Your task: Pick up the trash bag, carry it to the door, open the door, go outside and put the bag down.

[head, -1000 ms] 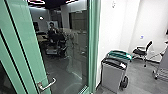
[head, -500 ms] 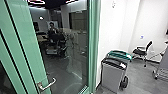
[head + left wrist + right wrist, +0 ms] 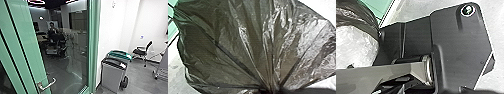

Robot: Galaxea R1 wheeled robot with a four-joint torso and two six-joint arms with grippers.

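—Seeing the trash bag [image 3: 243,45] anywhere?

—Yes, looking right at it in the left wrist view: bulging dark and glossy, gathering in long pleats towards a narrow neck.

—Holding it by that neck?

—Yes, pinching the gathered plastic with the left gripper [image 3: 270,90].

—And doing what with the right gripper?

—Not managing to tell from the right wrist view, only catching the bag again near the robot's dark plate [image 3: 456,45].

—Facing what up ahead?

—Facing the green-framed door [image 3: 27,40], spotting its lever handle [image 3: 49,84] low down, and making out a seated person [image 3: 52,31] in the dark glass [image 3: 75,55].

—Noticing anything beside it?

—Yes, noticing a grey bin [image 3: 112,77] by the white wall [image 3: 113,30], nearly touching a green-topped bin [image 3: 122,54], and seeing a black chair [image 3: 141,51] farther back.
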